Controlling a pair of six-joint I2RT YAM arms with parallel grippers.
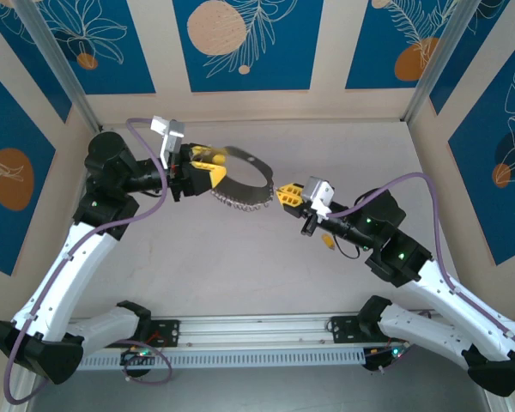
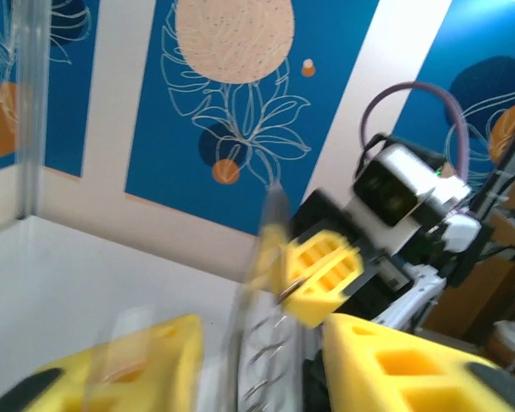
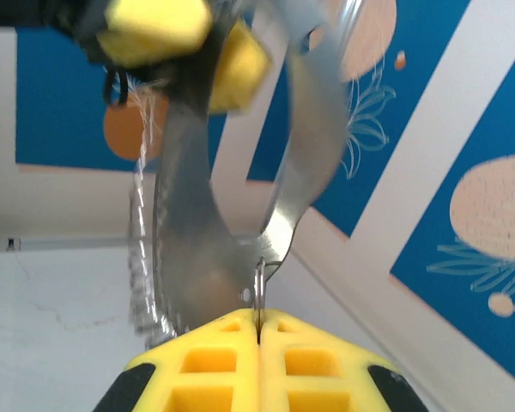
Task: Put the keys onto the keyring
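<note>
The keyring (image 1: 263, 172), a thin grey metal hoop, hangs in the air above the table (image 1: 240, 283) near the centre of the overhead view, stretched between the two arms. The right gripper (image 1: 286, 195) meets it from the right. In the right wrist view its yellow fingers (image 3: 215, 360) are pressed flat together at the bottom centre of the frame, pinching the lower edge of the hoop (image 3: 197, 249), which rises from them towards the upper left. A fringe of tiny silvery loops (image 3: 142, 275) runs down the hoop's left side; from overhead the same fringe (image 1: 238, 204) lines the lower edge of the ring. The left gripper (image 1: 208, 168) stands at the hoop's left end. In its own wrist view the two yellow fingers (image 2: 395, 360) sit well apart at the bottom corners, jaws wide, with the blurred hoop (image 2: 240, 343) passing up through the gap; no contact with either finger can be made out. A tiny yellow-orange key (image 1: 326, 242) shows just below the right wrist, right of centre; whether it rests on the table I cannot tell.
</note>
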